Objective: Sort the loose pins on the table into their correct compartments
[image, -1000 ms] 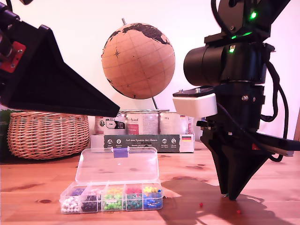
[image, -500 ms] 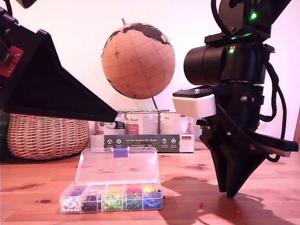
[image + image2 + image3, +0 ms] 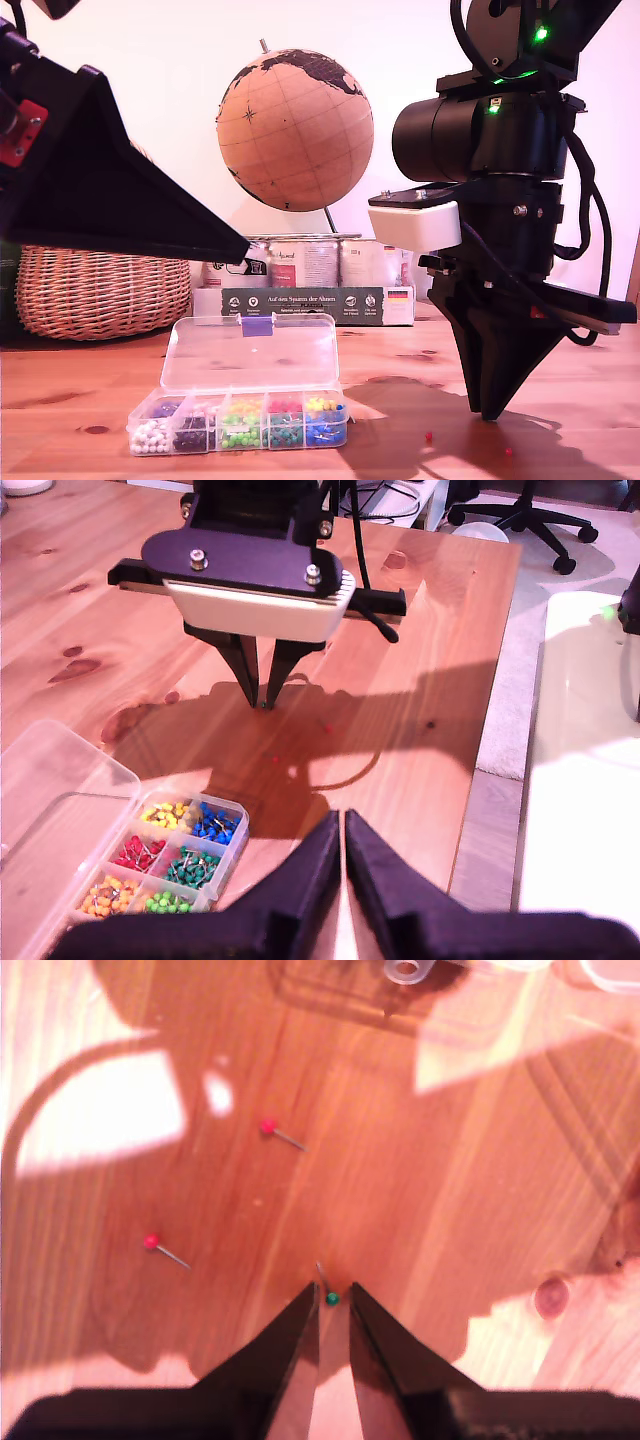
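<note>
Over the last second my second gripper [image 3: 332, 1287] has only nudged a little toward the exterior view's left, staying low over the pine-wood table [image 3: 400, 370]. So you are done approaching and are now lining up. Its jaws stand narrowly apart with a tiny green ball-headed pin [image 3: 332, 1299] just at their tips, not yet pinched (the shaft is barely visible, so I cannot tell its exact lie). Two red ball-headed pins [image 3: 267, 1126] [image 3: 151, 1241] lie loose on the wood, apart from it. My first gripper [image 3: 341, 820] has dipped slightly; it hangs closed to a hairline, empty, near the clear plastic compartment box [image 3: 240, 420], whose lid stands open. Nothing loose is sorted yet. Your next move is probably a careful close on the green head.
</note>
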### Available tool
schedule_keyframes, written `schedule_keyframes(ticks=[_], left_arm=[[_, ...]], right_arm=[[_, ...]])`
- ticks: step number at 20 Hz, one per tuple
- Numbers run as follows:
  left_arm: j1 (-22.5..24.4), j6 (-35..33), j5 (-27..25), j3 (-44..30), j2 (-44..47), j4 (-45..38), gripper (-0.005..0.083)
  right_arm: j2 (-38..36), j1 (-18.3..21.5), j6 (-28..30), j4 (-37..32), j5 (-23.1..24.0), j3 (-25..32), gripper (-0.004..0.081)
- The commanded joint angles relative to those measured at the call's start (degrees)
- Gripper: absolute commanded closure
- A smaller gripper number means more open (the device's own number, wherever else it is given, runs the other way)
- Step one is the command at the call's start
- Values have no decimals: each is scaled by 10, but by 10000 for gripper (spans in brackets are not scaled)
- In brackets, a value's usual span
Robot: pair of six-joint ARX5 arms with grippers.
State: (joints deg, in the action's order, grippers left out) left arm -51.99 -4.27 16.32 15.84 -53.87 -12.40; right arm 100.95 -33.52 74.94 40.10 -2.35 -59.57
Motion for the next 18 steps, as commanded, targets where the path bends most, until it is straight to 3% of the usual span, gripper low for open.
schedule_keyframes(ticks=[1, 13, 18], left_arm=[[0, -2, -1, -13, -6, -4, 797], [0, -2, -1, -13, -6, 12, 797], [0, -3, -1, -13, -6, 16, 797]], right_arm=[[9, -4, 3, 0, 0, -1, 702], [35, -6, 6, 9, 15, -1, 704], [35, -6, 12, 9, 14, -1, 754]])
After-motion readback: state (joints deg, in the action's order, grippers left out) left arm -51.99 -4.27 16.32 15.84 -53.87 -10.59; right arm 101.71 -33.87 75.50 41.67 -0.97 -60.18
